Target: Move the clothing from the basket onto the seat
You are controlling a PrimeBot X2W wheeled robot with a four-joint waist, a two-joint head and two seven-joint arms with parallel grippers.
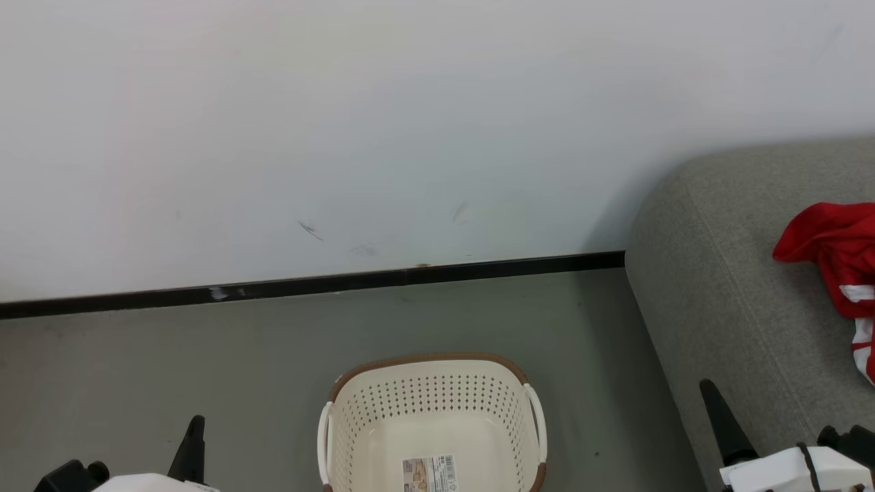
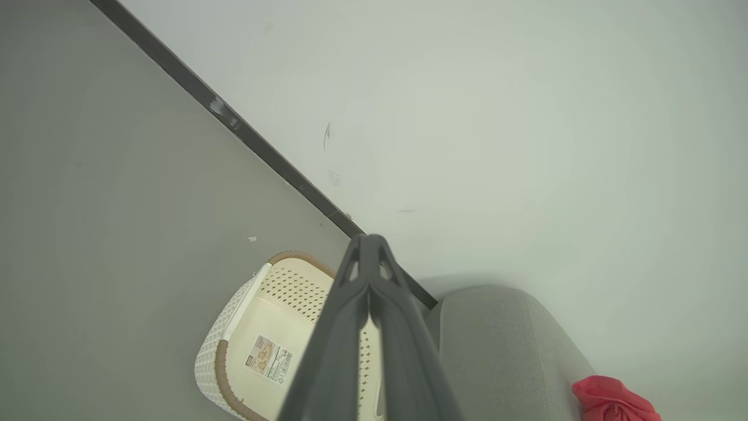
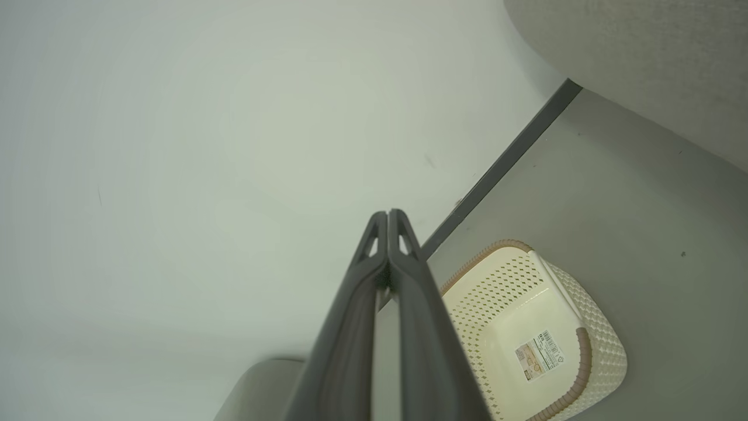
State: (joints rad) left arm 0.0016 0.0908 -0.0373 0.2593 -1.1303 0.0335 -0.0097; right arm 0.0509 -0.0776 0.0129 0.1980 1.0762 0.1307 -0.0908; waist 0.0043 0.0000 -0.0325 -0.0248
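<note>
1. Head view: the cream-white perforated plastic laundry basket with a brown rim [image 1: 429, 360] sits at the bottom centre on the grey floor [image 1: 171, 362]; nothing lies in it, and the label sticker [image 1: 429, 473] on its base is bare. The bright red fabric garment with white panels [image 1: 837, 253] lies bunched at the right edge of the frame on the large grey upholstered sofa [image 1: 718, 273], well apart from the basket. The left gripper [image 1: 197, 429] rises at the lower left and the right gripper [image 1: 711, 402] at the lower right; each shows as one dark spike, fingers pressed together, holding nothing.

2. Left wrist view: the left gripper [image 2: 368, 252] has its fingers meeting at the tip, nothing between them; the basket [image 2: 292, 286] is at lower centre, the sofa [image 2: 497, 339] at lower right, the garment [image 2: 613, 402] in the bottom right corner.

3. Right wrist view: the right gripper [image 3: 387, 234] is likewise closed and empty; the basket [image 3: 502, 286] is at lower right, the sofa [image 3: 643, 58] at upper right.

4. Judgement: the transfer looks done; what remains is a check. The garment's lower part is cut off by the frame edge, so whether it hangs over the seat's front cannot be told; turn the head right to confirm. If it droops, pinch a thick fold and drag it inward; keep both arms clear of the basket rim.
</note>
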